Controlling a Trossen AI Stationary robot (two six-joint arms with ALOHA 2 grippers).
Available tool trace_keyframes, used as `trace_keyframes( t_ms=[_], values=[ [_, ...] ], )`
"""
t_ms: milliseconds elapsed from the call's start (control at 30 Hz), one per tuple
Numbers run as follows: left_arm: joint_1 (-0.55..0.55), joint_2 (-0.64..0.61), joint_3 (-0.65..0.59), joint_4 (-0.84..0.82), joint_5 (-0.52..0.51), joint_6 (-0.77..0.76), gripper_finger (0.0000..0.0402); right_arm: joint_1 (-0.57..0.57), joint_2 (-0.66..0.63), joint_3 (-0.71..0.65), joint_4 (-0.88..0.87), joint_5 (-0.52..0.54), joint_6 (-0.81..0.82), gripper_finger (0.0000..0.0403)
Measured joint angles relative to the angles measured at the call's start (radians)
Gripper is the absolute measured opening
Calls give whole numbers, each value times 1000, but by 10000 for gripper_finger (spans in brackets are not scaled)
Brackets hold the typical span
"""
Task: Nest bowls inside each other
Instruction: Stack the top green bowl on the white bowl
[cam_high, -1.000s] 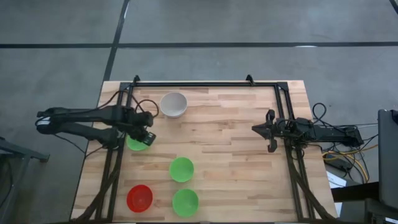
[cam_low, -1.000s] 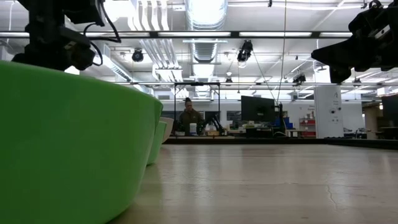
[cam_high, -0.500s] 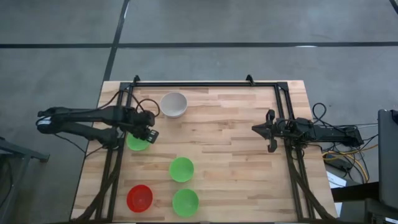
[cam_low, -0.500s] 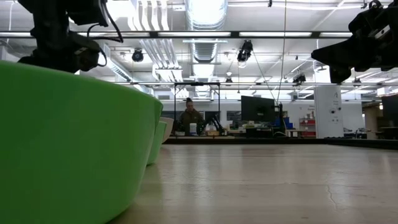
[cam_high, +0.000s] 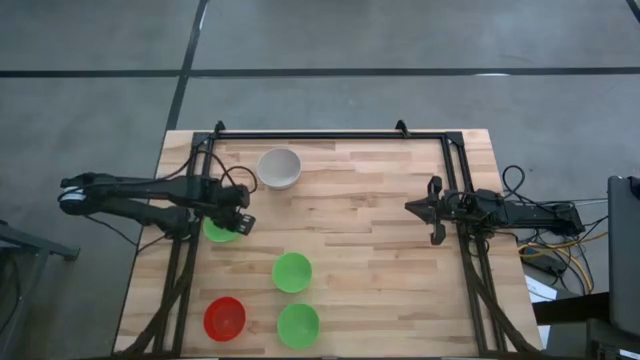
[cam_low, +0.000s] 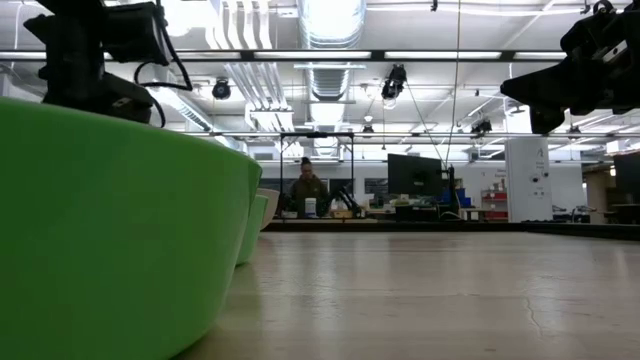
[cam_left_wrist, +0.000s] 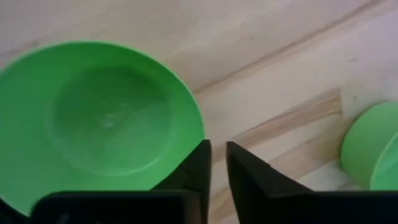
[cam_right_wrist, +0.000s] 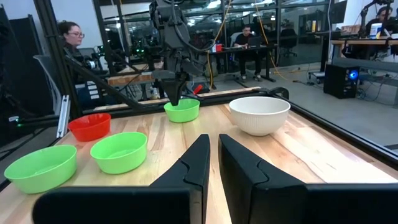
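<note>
Five bowls stand upright on the wooden table: a white-grey one (cam_high: 280, 168) at the far left, a green one (cam_high: 215, 234) just nearer, two more green ones (cam_high: 292, 272) (cam_high: 298, 325) toward the near edge, and a red one (cam_high: 224, 318) near left. My left gripper (cam_left_wrist: 218, 158) points down over the right rim of the far green bowl (cam_left_wrist: 99, 124). Its fingers are a narrow slit apart. My right gripper (cam_high: 412, 208) waits level at the table's right side, away from every bowl, with its fingers (cam_right_wrist: 202, 155) a small gap apart. My left gripper comes from above, pointing down at the far green bowl's rim (cam_left_wrist: 198, 134) on the side toward the table's middle. One fingertip (cam_left_wrist: 200, 155) overlaps that rim in the wrist view. I cannot tell whether it touches. The bowl rests on its base on the table.
A black rail frame (cam_high: 310, 133) runs along the table's far edge and both sides. Cables (cam_high: 540, 250) lie off the right edge. Open wood lies between the bowls and my right gripper. People sit at desks in the room beyond (cam_right_wrist: 68, 37).
My left gripper has sunk a little toward the far green bowl and rolled slightly. The bowls have stayed where they were.
</note>
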Motion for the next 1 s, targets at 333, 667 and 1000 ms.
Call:
trace_keyframes(
  t_ms=[333, 667, 1000],
  values=[
    [0, 4, 2, -13, -28, -21, 170, 0, 0, 0, 0, 0, 1, 34],
    [0, 4, 1, 10, -44, 2, 179, 0, 0, 0, 0, 0, 1, 34],
    [-2, 4, 1, 14, -51, 1, 179, 0, 0, 0, 0, 0, 1, 34]
  ],
)
